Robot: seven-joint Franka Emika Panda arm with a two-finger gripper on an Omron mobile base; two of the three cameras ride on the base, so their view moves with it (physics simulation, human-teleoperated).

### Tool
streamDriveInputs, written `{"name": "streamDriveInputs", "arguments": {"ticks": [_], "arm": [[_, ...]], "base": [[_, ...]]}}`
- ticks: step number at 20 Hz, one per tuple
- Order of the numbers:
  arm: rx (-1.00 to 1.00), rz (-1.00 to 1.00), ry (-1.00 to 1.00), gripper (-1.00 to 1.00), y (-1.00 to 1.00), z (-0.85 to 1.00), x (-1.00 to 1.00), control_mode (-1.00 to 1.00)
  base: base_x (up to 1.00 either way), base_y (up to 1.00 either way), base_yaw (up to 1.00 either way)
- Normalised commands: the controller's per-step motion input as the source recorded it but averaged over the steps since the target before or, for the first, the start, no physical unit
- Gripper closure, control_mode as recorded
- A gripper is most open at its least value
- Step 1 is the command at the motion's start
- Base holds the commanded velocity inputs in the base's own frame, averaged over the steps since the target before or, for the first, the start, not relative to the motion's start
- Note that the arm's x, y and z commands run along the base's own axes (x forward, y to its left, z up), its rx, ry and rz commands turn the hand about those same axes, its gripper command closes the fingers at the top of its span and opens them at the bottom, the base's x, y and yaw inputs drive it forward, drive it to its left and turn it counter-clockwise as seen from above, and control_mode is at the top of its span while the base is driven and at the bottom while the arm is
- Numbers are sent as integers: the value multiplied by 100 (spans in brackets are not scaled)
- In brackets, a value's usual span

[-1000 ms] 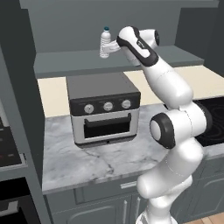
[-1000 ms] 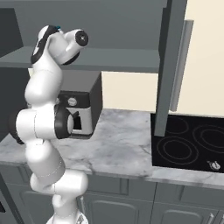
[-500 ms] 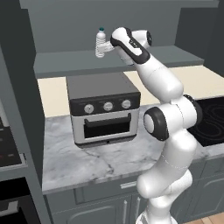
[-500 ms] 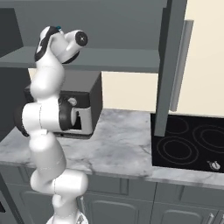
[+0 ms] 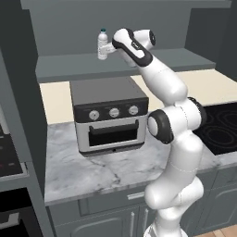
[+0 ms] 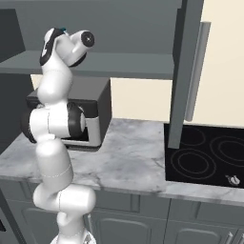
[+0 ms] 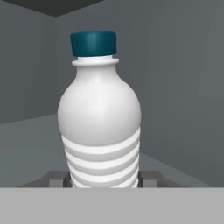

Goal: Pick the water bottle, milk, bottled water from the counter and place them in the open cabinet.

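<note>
White-bodied and blue-capped, the bottled water stands upright in the hand, whose jaws are closed on its lower ribs; over the last second the arm has carried it leftward, toward nine o'clock, above the open cabinet shelf, so a set-down looks close. Whether its base touches the shelf is hidden, and the fingertips are cut off in the hand view.
</note>
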Motion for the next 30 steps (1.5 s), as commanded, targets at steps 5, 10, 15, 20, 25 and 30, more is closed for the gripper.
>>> {"name": "streamDriveInputs", "arguments": {"ticks": [5,10,15,20,25,30], "arm": [[0,0,0,-100,15,-20,9,-100],[0,0,0,-100,1,-7,-2,-100],[0,0,0,-100,-5,0,-19,-100],[0,0,-1,-100,-17,0,-40,-100],[0,0,-4,-100,-19,0,-72,-100],[0,0,-6,-100,-15,0,-91,-100]], "base": [[0,0,0],[0,0,0],[0,0,0],[0,0,0],[0,0,0],[0,0,0]]}}
